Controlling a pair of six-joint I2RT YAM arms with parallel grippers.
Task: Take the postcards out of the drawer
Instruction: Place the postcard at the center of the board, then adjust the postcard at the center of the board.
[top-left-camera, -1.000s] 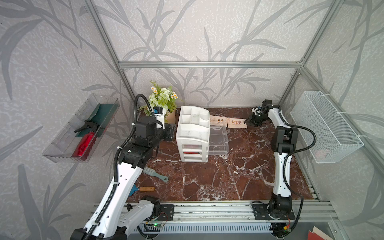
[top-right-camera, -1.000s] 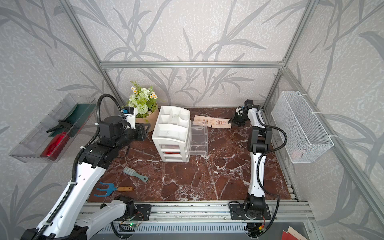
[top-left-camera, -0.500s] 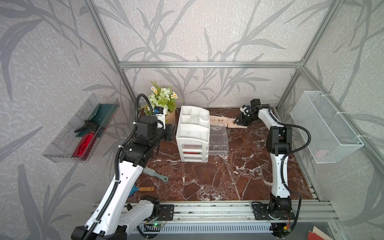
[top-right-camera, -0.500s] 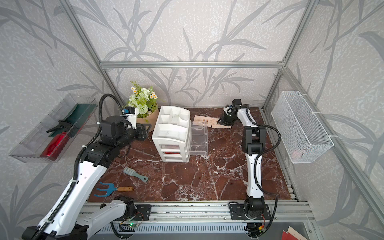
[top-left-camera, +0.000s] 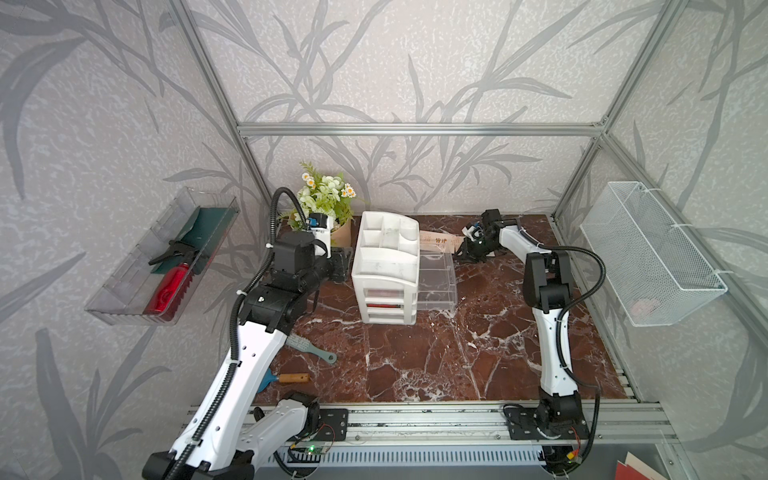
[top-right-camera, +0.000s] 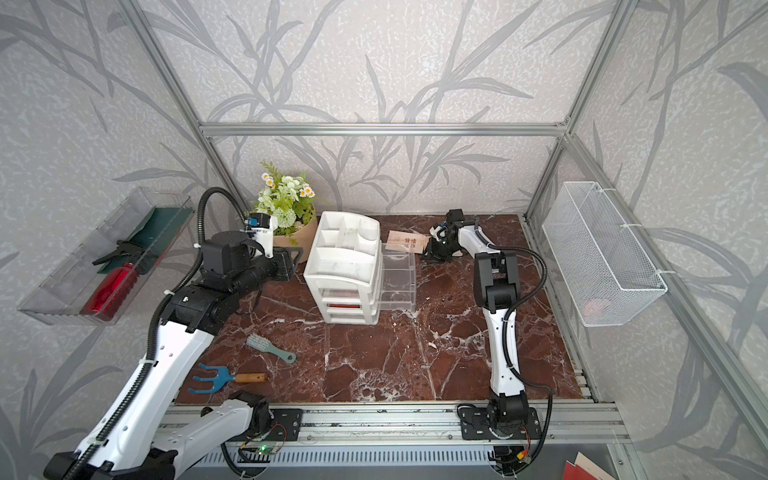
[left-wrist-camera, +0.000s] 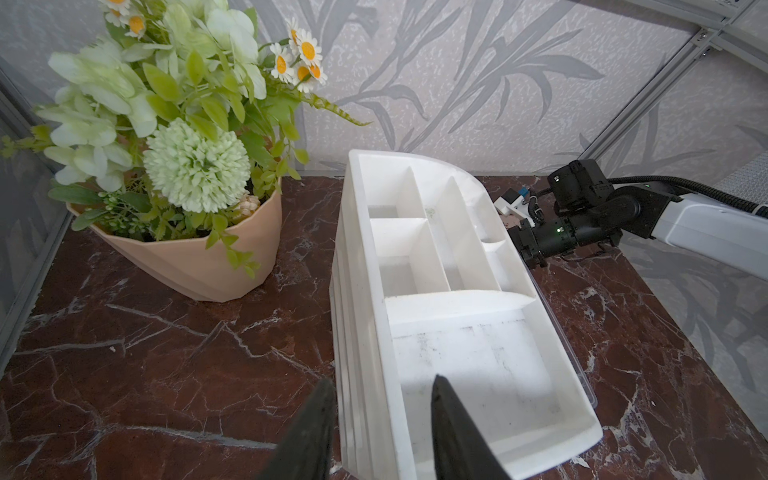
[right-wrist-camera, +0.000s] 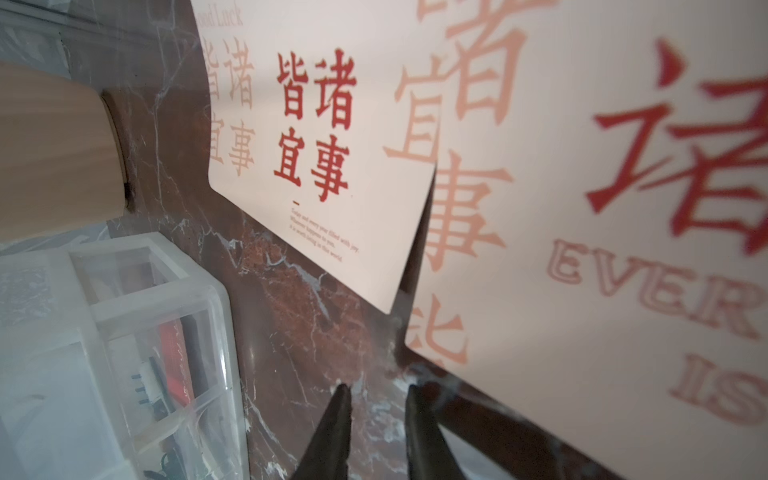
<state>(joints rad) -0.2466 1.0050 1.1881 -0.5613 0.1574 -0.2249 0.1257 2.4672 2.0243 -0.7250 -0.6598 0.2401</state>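
Observation:
Two cream postcards with red characters lie on the marble behind the white drawer organizer (top-left-camera: 384, 266). The farther postcard (right-wrist-camera: 316, 145) (top-left-camera: 436, 240) (top-right-camera: 405, 242) lies flat. The nearer postcard (right-wrist-camera: 582, 208) is largely hidden under my right arm in both top views. My right gripper (right-wrist-camera: 378, 390) (top-left-camera: 465, 251) hovers low beside its corner, open by a narrow gap with nothing between the fingers. A red thing (right-wrist-camera: 174, 357) shows inside the organizer, and the clear drawer (top-left-camera: 436, 286) that is pulled out is empty. My left gripper (left-wrist-camera: 378, 395) (top-left-camera: 343, 264) is part open and empty beside the organizer.
A flower pot (top-left-camera: 328, 208) stands at the back left beside the organizer. A grey brush (top-left-camera: 309, 348) and a blue hand rake (top-right-camera: 224, 380) lie on the near left. A clear wall tray (top-left-camera: 124, 291) hangs on the left and a wire basket (top-left-camera: 648, 253) on the right.
My right gripper has swung left from the back right corner to the postcards, and its fingers have drawn closer together. The left arm has stayed still beside the organizer.

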